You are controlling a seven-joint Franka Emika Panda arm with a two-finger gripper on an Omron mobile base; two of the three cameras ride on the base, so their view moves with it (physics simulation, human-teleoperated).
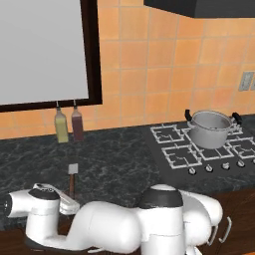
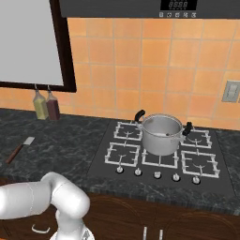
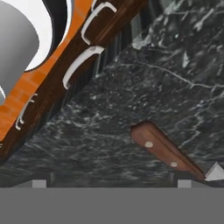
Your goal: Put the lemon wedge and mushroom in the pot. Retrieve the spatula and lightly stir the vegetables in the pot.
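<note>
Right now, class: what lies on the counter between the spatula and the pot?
In the right base view, bare dark counter runs from the spatula to the stove, then the near left burner grate stands before the pot.

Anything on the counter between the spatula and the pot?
Nothing visible. The spatula lies on bare dark counter left of the stove; the pot sits on a burner. The two bottles stand back at the wall.

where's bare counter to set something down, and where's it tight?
Widest bare stretch: dark counter between the spatula and the stove. Another bare strip lies between the two bottles at the wall and the spatula. Crowded: the stove, with its burner grates and the pot on the back middle burner. The open gripper hangs to the left of the spatula handle.
</note>
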